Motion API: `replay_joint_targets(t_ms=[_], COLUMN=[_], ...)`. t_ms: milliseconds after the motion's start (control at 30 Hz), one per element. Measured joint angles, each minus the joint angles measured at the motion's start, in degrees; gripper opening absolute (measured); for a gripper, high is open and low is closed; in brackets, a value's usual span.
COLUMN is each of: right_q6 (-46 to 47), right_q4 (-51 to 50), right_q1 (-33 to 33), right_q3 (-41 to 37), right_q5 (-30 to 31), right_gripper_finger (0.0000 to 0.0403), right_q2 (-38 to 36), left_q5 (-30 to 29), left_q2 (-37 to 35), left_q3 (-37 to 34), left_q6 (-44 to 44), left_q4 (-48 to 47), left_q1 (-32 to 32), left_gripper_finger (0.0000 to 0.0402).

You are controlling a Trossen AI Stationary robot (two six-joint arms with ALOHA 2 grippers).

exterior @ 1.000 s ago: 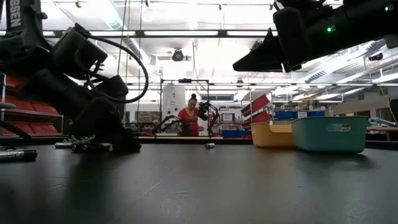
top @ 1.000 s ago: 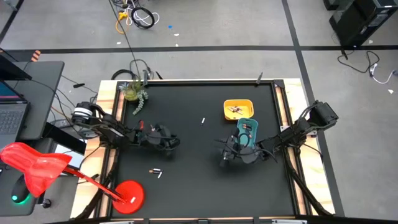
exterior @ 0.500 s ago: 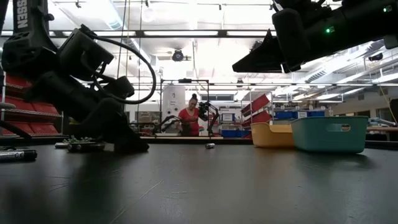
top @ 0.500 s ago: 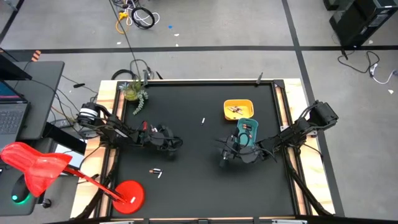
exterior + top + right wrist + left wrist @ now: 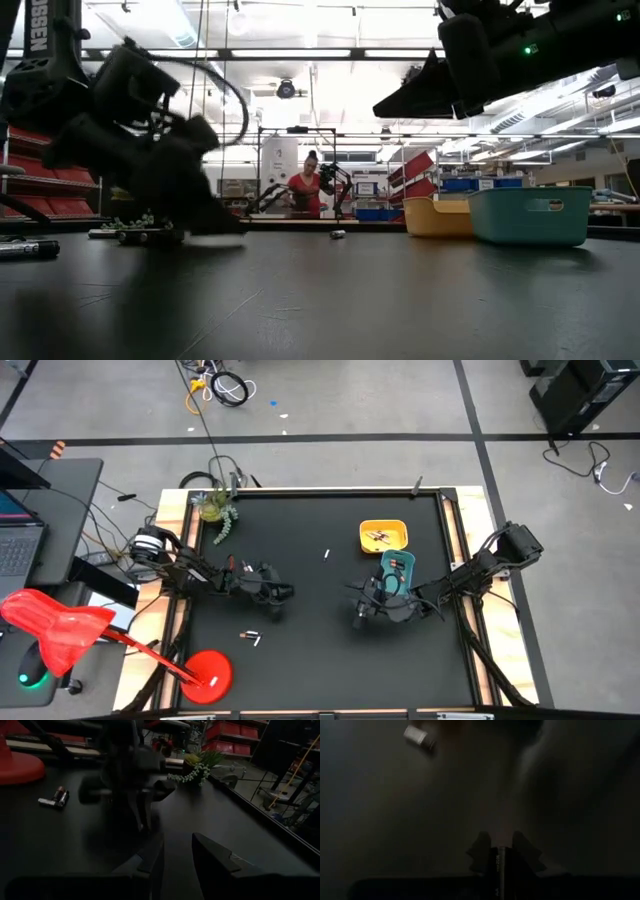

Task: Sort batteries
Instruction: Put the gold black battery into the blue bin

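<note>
My left gripper (image 5: 270, 593) is low over the black table's left half, shut on a thin dark battery (image 5: 500, 866). A pale battery (image 5: 417, 736) lies on the table ahead of it. Two more batteries (image 5: 250, 636) lie nearer the front edge, and a white one (image 5: 326, 553) lies mid-table. My right gripper (image 5: 362, 610) hangs open beside the teal tray (image 5: 397, 572), with nothing between its fingers (image 5: 150, 855). The yellow tray (image 5: 383, 536) behind it holds several batteries. My left gripper pinches the dark battery (image 5: 500, 866) between its two fingers, which come at it from above, slanting toward the table's right. The battery lies along the fingers. Only a narrow strip of it shows between them. I cannot tell whether it is clear of the table.
A potted plant (image 5: 215, 510) stands at the far left corner, and a red round base (image 5: 205, 672) stands at the near left. A person in red (image 5: 303, 190) is far behind the table. The table's middle is bare.
My left gripper has moved a little toward the table's right, with its arm stretching out after it. In the low view its tip has come slightly up from the table and is blurred. The right arm has kept still.
</note>
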Motion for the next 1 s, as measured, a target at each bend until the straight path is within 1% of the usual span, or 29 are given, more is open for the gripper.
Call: replay_joint_targets(t_ms=[133, 233, 300, 400, 533, 667, 767, 867, 1000], right_q6=[0.60, 1.09, 1.74, 3.68, 6.44, 11.82, 15.34, 15.15, 10.36], right_q4=[-0.03, 0.07, 0.35, 0.17, -1.30, -3.82, -5.59, -4.81, 1.14], right_q1=[-0.51, -0.72, -0.72, -0.86, -0.89, -0.27, 0.02, 0.02, -0.64], right_q3=[0.00, 0.01, 0.00, 0.02, 0.02, 0.02, 0.02, 0.02, 0.02], right_q5=[-0.23, -0.64, -2.02, -4.45, -4.65, -4.65, -4.47, -2.68, -2.28], right_gripper_finger=[0.0109, 0.0109, 0.0109, 0.0110, 0.0113, 0.0112, 0.0112, 0.0112, 0.0111], right_q2=[0.43, 0.43, 0.43, 0.43, 0.43, 0.41, 0.43, 0.43, 0.41], left_q5=[1.10, 3.25, 5.25, 8.48, 13.78, 18.84, 22.92, 24.96, 26.66], left_q2=[-0.11, -0.13, -0.17, -0.20, -0.21, -0.22, -0.29, -0.31, -0.31], left_q3=[0.12, 1.25, 2.70, 6.96, 14.41, 21.36, 26.21, 30.53, 35.12], left_q6=[0.09, 0.20, 1.26, 4.59, 9.83, 15.06, 17.26, 19.54, 21.48], left_q4=[6.09, 6.96, 6.64, 2.81, -2.61, -5.04, -5.84, -8.45, -12.57], left_q1=[0.54, 1.77, 2.63, 3.63, 4.72, 5.36, 6.03, 6.54, 6.82], left_gripper_finger=[0.0047, 0.0047, 0.0047, 0.0047, 0.0047, 0.0047, 0.0047, 0.0047, 0.0047])
